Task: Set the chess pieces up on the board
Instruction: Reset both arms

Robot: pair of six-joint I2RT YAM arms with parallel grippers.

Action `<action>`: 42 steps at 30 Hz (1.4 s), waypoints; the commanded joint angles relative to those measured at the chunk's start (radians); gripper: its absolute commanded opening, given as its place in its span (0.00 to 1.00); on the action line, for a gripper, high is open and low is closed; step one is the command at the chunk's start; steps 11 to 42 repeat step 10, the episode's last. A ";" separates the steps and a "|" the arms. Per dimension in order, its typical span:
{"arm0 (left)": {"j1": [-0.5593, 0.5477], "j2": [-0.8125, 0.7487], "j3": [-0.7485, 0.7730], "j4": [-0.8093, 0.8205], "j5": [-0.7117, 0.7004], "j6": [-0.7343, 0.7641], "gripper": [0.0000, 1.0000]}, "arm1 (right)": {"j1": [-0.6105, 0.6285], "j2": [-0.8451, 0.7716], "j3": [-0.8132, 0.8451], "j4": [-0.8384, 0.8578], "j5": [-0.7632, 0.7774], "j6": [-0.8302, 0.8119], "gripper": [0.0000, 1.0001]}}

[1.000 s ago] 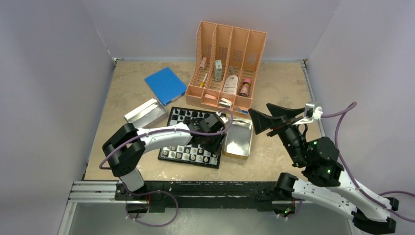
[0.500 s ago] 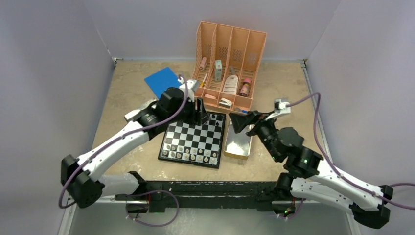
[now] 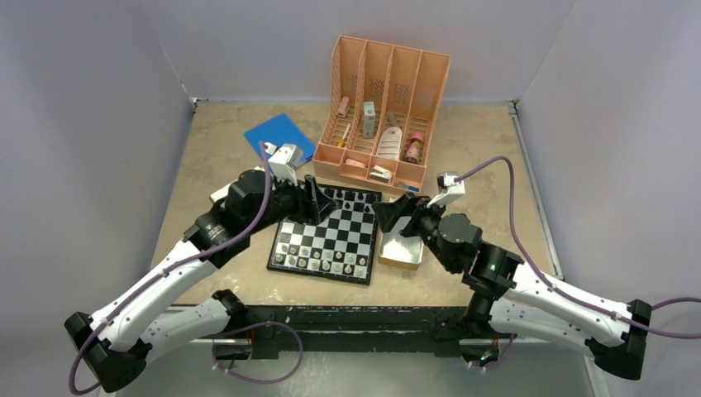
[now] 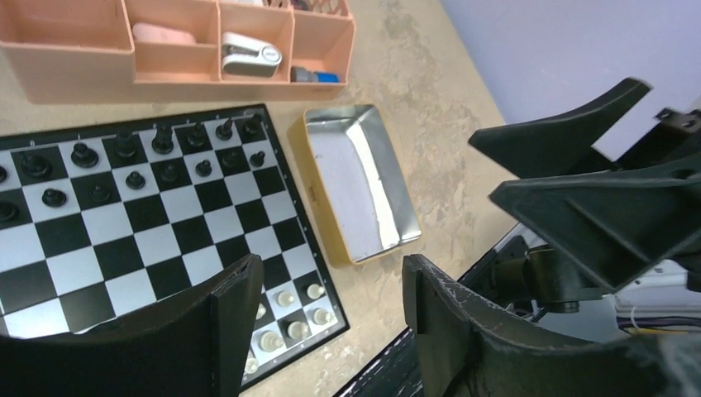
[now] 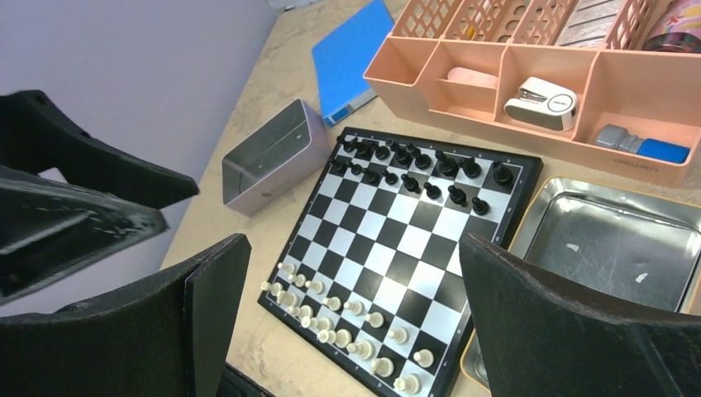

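Small glossy black-and-white checkered board (image 3: 326, 236) lies on the tan table (image 3: 207, 149). Tiny black pieces (image 5: 413, 169) line its 12 o'clock rows and pale pieces (image 5: 347, 318) its 6 o'clock rows, so the setup looks complete. Left hand (image 4: 331, 306) and right hand (image 5: 360, 273) gape wide, both empty.

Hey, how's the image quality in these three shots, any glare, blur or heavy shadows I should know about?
Top external: soft, even light, no hard shadows, the board sharp. Left wrist: the metal tray glares white inside; the left gripper's fingers nearby look slightly soft. Right wrist: board crisp, the right gripper's fingers loom dark in the foreground.
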 commanded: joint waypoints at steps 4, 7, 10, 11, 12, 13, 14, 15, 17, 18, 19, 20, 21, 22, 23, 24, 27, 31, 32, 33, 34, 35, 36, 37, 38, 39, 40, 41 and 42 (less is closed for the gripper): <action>-0.002 0.028 -0.021 0.032 -0.021 0.005 0.63 | 0.003 -0.013 0.001 0.101 0.010 0.014 0.99; -0.002 0.029 -0.023 0.032 -0.019 0.007 0.63 | 0.003 -0.012 -0.001 0.111 0.015 0.008 0.99; -0.002 0.017 -0.031 0.045 -0.022 0.010 0.63 | 0.003 -0.010 -0.001 0.120 0.018 0.007 0.99; -0.002 0.017 -0.031 0.045 -0.022 0.010 0.63 | 0.003 -0.010 -0.001 0.120 0.018 0.007 0.99; -0.002 0.017 -0.031 0.045 -0.022 0.010 0.63 | 0.003 -0.010 -0.001 0.120 0.018 0.007 0.99; -0.002 0.017 -0.031 0.045 -0.022 0.010 0.63 | 0.003 -0.010 -0.001 0.120 0.018 0.007 0.99; -0.002 0.017 -0.031 0.045 -0.022 0.010 0.63 | 0.003 -0.010 -0.001 0.120 0.018 0.007 0.99; -0.002 0.017 -0.031 0.045 -0.022 0.010 0.63 | 0.003 -0.010 -0.001 0.120 0.018 0.007 0.99; -0.002 0.017 -0.031 0.045 -0.022 0.010 0.63 | 0.003 -0.010 -0.001 0.120 0.018 0.007 0.99; -0.002 0.017 -0.031 0.045 -0.022 0.010 0.63 | 0.003 -0.010 -0.001 0.120 0.018 0.007 0.99; -0.002 0.017 -0.031 0.045 -0.022 0.010 0.63 | 0.003 -0.010 -0.001 0.120 0.018 0.007 0.99; -0.002 0.017 -0.031 0.045 -0.022 0.010 0.63 | 0.003 -0.010 -0.001 0.120 0.018 0.007 0.99; -0.002 0.017 -0.031 0.045 -0.022 0.010 0.63 | 0.003 -0.010 -0.001 0.120 0.018 0.007 0.99; -0.002 0.017 -0.031 0.045 -0.022 0.010 0.63 | 0.003 -0.010 -0.001 0.120 0.018 0.007 0.99; -0.002 0.017 -0.031 0.045 -0.022 0.010 0.63 | 0.003 -0.010 -0.001 0.120 0.018 0.007 0.99; -0.002 0.017 -0.031 0.045 -0.022 0.010 0.63 | 0.003 -0.010 -0.001 0.120 0.018 0.007 0.99; -0.002 0.017 -0.031 0.045 -0.022 0.010 0.63 | 0.003 -0.010 -0.001 0.120 0.018 0.007 0.99; -0.002 0.017 -0.031 0.045 -0.022 0.010 0.63 | 0.003 -0.010 -0.001 0.120 0.018 0.007 0.99; -0.002 0.017 -0.031 0.045 -0.022 0.010 0.63 | 0.003 -0.010 -0.001 0.120 0.018 0.007 0.99; -0.002 0.017 -0.031 0.045 -0.022 0.010 0.63 | 0.003 -0.010 -0.001 0.120 0.018 0.007 0.99; -0.002 0.017 -0.031 0.045 -0.022 0.010 0.63 | 0.003 -0.010 -0.001 0.120 0.018 0.007 0.99; -0.002 0.017 -0.031 0.045 -0.022 0.010 0.63 | 0.003 -0.010 -0.001 0.120 0.018 0.007 0.99; -0.002 0.017 -0.031 0.045 -0.022 0.010 0.63 | 0.003 -0.010 -0.001 0.120 0.018 0.007 0.99; -0.002 0.017 -0.031 0.045 -0.022 0.010 0.63 | 0.003 -0.010 -0.001 0.120 0.018 0.007 0.99; -0.002 0.017 -0.031 0.045 -0.022 0.010 0.63 | 0.003 -0.010 -0.001 0.120 0.018 0.007 0.99; -0.002 0.017 -0.031 0.045 -0.022 0.010 0.63 | 0.003 -0.010 -0.001 0.120 0.018 0.007 0.99; -0.002 0.017 -0.031 0.045 -0.022 0.010 0.63 | 0.003 -0.010 -0.001 0.120 0.018 0.007 0.99; -0.002 0.017 -0.031 0.045 -0.022 0.010 0.63 | 0.003 -0.010 -0.001 0.120 0.018 0.007 0.99; -0.002 0.017 -0.031 0.045 -0.022 0.010 0.63 | 0.003 -0.010 -0.001 0.120 0.018 0.007 0.99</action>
